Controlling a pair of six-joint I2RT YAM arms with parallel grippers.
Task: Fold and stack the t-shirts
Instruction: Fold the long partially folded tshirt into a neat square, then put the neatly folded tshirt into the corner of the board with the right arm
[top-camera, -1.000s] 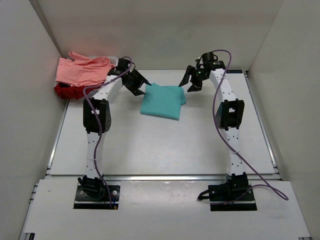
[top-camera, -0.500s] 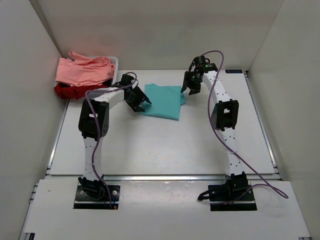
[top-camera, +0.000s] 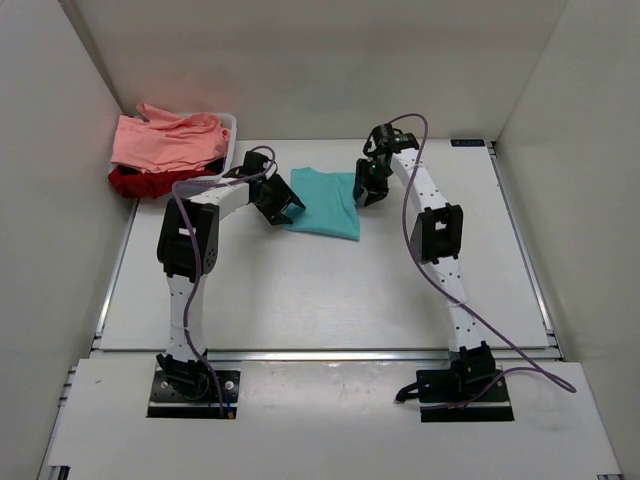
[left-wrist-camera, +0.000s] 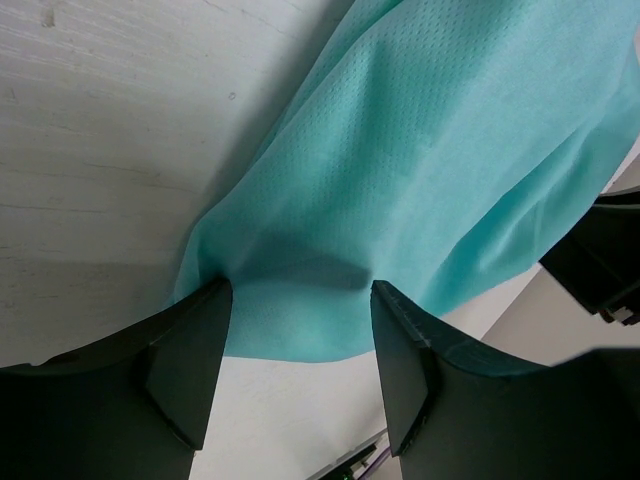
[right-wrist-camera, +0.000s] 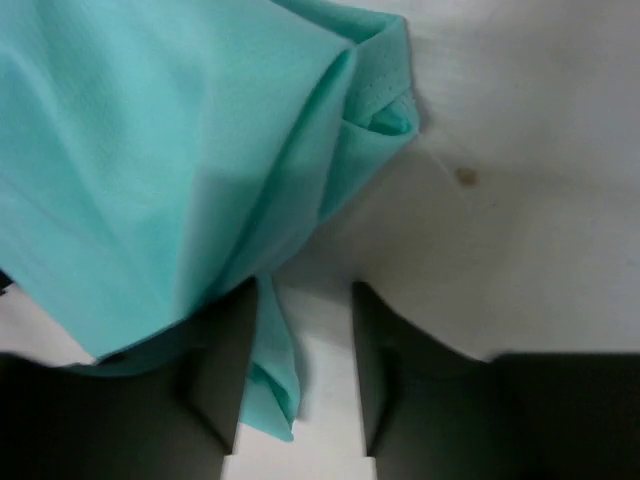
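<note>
Your left gripper (left-wrist-camera: 300, 295) straddles the teal shirt (top-camera: 325, 202) at its edge, jaws wide and clamping nothing, while your right gripper (right-wrist-camera: 305, 300), jaws half-shut over a hem fold, grip unclear, may catch one layer and drag open the shirt lying far-centre on the table (top-camera: 300, 290).

1. Teal t-shirt (top-camera: 325, 203): folded into a rough rectangle, lying flat on the tabletop (top-camera: 330, 300) at far centre, slightly skewed. Fine mesh knit. Left edge is puckered. Right corner shows stacked fold layers, with one loose flap.
2. Salmon pink t-shirt (top-camera: 165, 140): unfolded and crumpled, top of the heap in the far-left corner, spilling over the white basket (top-camera: 231, 122).
3. Dark red t-shirt (top-camera: 133, 183): crumpled under the pink one, only its near edge visible.
</note>
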